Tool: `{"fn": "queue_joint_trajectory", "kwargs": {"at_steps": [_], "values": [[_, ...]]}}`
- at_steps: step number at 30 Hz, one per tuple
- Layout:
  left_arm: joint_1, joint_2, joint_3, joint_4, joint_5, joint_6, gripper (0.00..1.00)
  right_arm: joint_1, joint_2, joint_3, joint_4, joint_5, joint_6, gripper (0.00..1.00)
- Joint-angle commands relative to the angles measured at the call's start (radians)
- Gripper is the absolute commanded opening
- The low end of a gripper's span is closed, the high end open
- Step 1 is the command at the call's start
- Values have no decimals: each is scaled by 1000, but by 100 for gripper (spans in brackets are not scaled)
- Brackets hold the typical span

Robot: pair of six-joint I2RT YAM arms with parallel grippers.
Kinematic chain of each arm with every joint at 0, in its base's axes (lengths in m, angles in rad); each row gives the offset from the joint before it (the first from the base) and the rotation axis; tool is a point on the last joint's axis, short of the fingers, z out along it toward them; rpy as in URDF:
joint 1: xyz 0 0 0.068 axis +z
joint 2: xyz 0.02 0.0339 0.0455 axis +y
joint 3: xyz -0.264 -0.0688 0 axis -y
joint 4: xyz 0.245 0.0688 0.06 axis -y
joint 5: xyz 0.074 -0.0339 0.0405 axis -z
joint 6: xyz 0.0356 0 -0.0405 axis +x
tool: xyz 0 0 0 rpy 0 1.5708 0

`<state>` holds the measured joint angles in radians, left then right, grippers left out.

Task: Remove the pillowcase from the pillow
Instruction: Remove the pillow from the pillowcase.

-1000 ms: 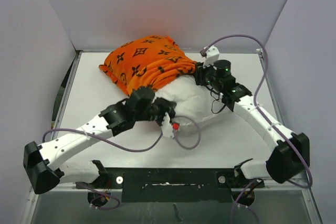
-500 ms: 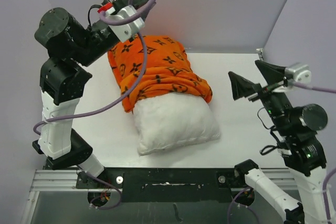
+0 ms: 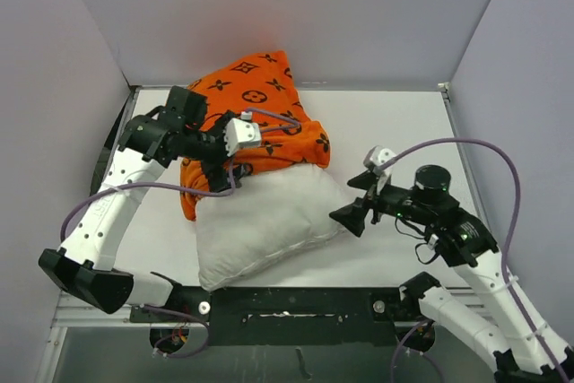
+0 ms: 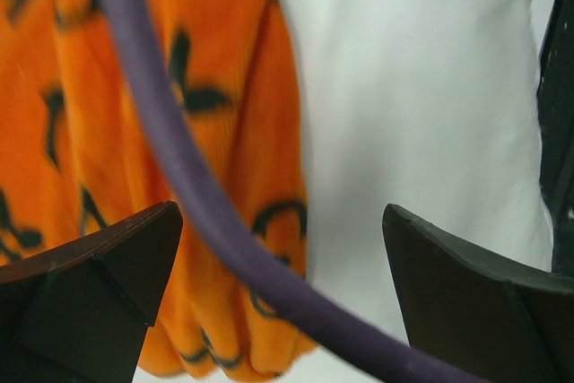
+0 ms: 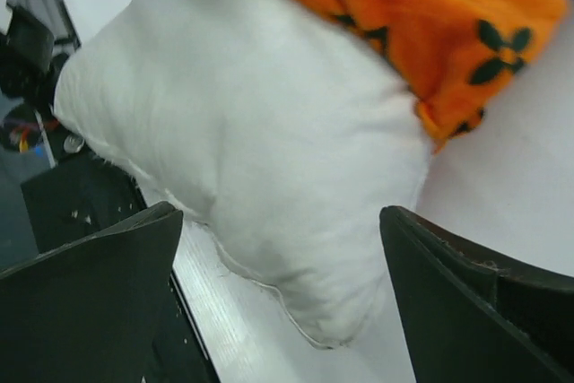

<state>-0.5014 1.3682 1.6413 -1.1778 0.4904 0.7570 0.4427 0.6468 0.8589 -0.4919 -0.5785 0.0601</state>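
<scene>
Lying at the middle of the white counter [image 3: 395, 132], a plump white pillow [image 3: 260, 226] shows its near half bare, with one corner reaching the front edge at about 7 o'clock.

Just beside the pillow's right corner, at its 3 o'clock, the right hand [image 3: 352, 200] points leftward with its fingers spread wide and nothing between them. Its wrist view frames the pillow's bulging corner and the orange hem beyond it, both clear of the black fingers.

At the pillow's 11 o'clock, the left arm reaches in from the left wall, and the left hand [image 3: 218, 170] hangs over the line where orange fabric meets white. It too is wide open and grips nothing. Whether its tips brush the cloth cannot be told. A purple cable [image 4: 188, 186] loops across its wrist view between the two fingers.

Farther back, at 12 o'clock, the orange pillowcase [image 3: 269, 100] with black flower and diamond prints covers the pillow's far half. It is bunched in folds, and one corner peaks toward the back wall.
</scene>
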Motion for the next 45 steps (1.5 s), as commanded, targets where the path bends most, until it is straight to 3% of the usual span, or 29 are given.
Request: {"fn": "queue_joint_trajectory", "kwargs": {"at_steps": [1, 4, 6, 9, 12, 18, 22, 24, 25, 26, 27, 28, 32, 35, 37, 41, 45], "values": [[177, -46, -7, -32, 171, 66, 98, 285, 159, 107, -64, 164, -237, 98], [318, -44, -20, 0, 247, 70, 98, 711, 292, 127, -59, 569, -426, 98], [393, -50, -36, 8, 295, 75, 98, 933, 362, 125, -15, 801, -536, 98], [438, -80, -102, 72, 303, 62, 98, 1081, 485, 153, 8, 956, -646, 98], [444, -105, -162, 149, 282, 27, 98, 1134, 596, 141, 91, 1069, -766, 98], [536, -114, -170, 147, 394, 29, 98, 1058, 792, 49, 464, 1279, -1045, 98], [654, -113, -126, 137, 517, 33, 98, 956, 900, 57, 554, 1204, -1077, 97], [721, -125, -100, 121, 597, 47, 98, 925, 961, 62, 583, 1193, -1089, 81], [744, -136, -91, 117, 617, 63, 98, 914, 977, 72, 587, 1189, -1088, 63], [760, -151, -89, 120, 620, 80, 98, 903, 988, 88, 584, 1185, -1080, 32], [763, -170, -96, 137, 610, 91, 98, 896, 988, 105, 581, 1176, -1076, 12], [764, -191, -112, 173, 598, 81, 98, 891, 982, 121, 589, 1165, -1076, 1], [761, -280, -217, 453, 567, -100, 98, 863, 925, 250, 573, 1147, -1002, 0], [742, -321, -279, 679, 487, -352, 98, 784, 869, 489, 381, 1073, -772, 0], [681, -301, -245, 708, 341, -435, 98, 729, 855, 638, 250, 976, -662, 0], [565, -156, 30, 601, 76, -567, 98, 634, 901, 967, 53, 935, -553, 0], [550, 7, 364, 497, 36, -651, 98, 516, 1005, 1404, -131, 868, -416, 0]]}}
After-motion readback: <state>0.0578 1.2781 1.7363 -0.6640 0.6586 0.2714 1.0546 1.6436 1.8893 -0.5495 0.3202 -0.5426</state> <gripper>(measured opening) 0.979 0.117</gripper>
